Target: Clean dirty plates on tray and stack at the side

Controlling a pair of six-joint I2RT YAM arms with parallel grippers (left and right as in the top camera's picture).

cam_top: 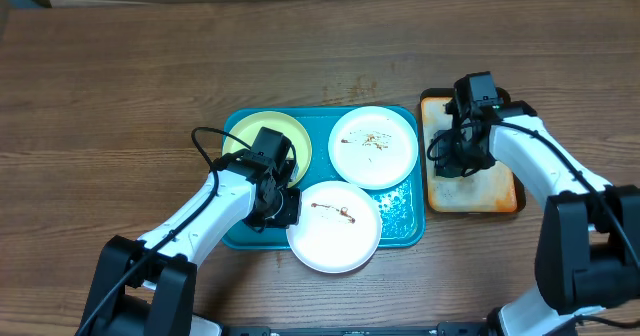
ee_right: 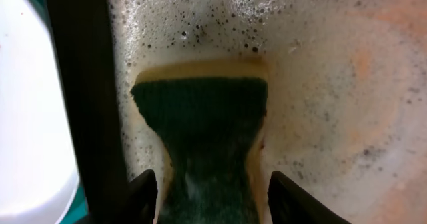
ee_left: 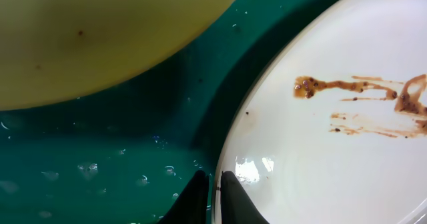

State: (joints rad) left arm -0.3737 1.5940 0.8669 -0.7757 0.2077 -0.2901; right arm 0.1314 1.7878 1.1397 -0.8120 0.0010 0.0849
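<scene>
Teal tray (cam_top: 405, 216) glossy, wet; L gripper (ee_left: 213, 184) pinches rim of smeared white plate (ee_left: 320, 171), R gripper (ee_right: 212, 177) closes on green sponge (ee_right: 200, 111) (suds (ee_right: 320, 117) all round).

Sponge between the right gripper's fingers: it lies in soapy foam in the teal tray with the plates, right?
Not quite. The sponge between the right gripper's fingers does lie in soapy foam, but in the smaller black tray, beside the teal tray that holds the plates. The overhead view shows it.
</scene>
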